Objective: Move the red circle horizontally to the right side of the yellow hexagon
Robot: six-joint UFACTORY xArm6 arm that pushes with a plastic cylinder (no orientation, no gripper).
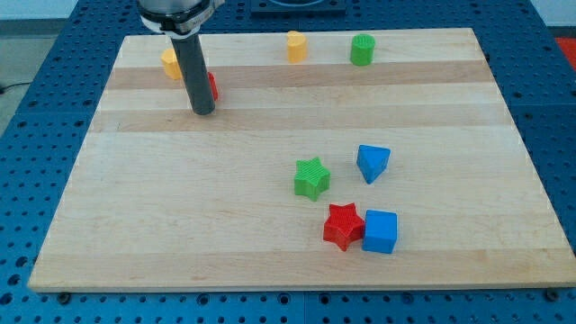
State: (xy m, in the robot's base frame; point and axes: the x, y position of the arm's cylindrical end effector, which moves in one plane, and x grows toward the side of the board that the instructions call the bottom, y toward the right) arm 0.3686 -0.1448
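My tip [202, 110] rests on the board near the view's top left. The red circle [212, 87] sits right behind the rod, mostly hidden, with only its right edge showing. The yellow hexagon [170, 63] lies just left of the rod and a little higher, partly hidden by it. The tip is just below and slightly left of the red circle; whether it touches it I cannot tell.
A second yellow block [296, 46] and a green cylinder [362, 49] lie along the top edge. A green star [311, 177], a blue triangular block [373, 163], a red star [343, 225] and a blue cube [381, 231] sit at the lower right.
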